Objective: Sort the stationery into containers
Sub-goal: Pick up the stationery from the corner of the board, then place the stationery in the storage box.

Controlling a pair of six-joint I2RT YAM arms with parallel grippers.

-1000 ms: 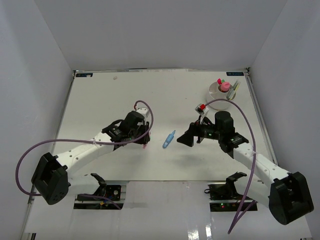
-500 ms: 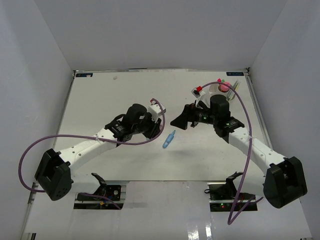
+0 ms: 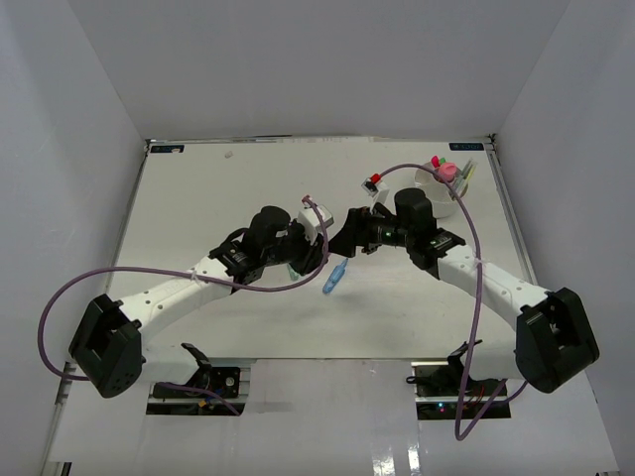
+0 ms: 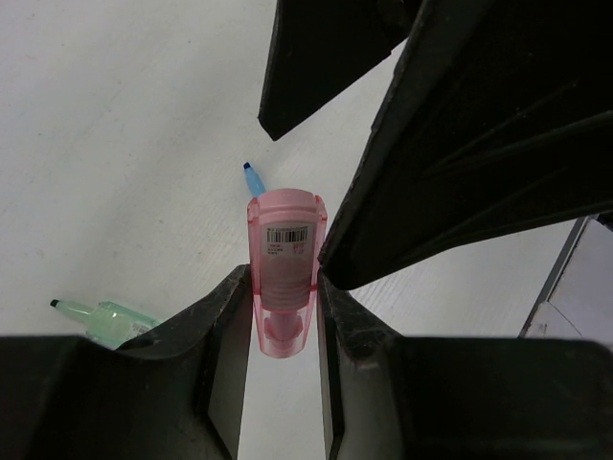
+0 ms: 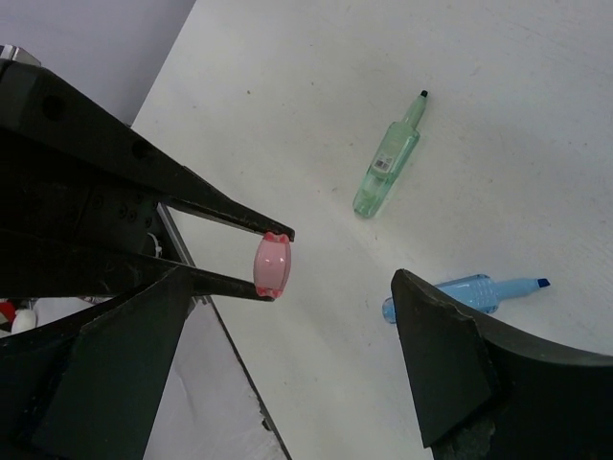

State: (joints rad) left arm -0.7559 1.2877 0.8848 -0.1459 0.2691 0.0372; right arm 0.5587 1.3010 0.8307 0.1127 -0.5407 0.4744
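Observation:
My left gripper (image 4: 283,280) is shut on a short translucent pink marker (image 4: 283,259) with a barcode label and holds it above the table. The right wrist view shows that marker end-on (image 5: 272,265) between the left fingers. My right gripper (image 5: 292,287) is open and empty, facing the left one, its fingers (image 4: 479,144) close around the marker's far end. In the top view the grippers meet at mid-table, left (image 3: 319,250) and right (image 3: 347,233). A blue pen (image 3: 335,277) and a green pen (image 5: 388,163) lie on the table below. The white tub (image 3: 422,180) stands at the far right.
The tub holds pink-topped items (image 3: 446,171) and a thin stick against its rim. The blue pen also shows in the right wrist view (image 5: 460,292), the green pen in the left wrist view (image 4: 110,318). Purple cables loop over both arms.
My left gripper has risen and moved right with the pink marker. My right gripper has swung left, away from the tub side, and now faces the left gripper closely.

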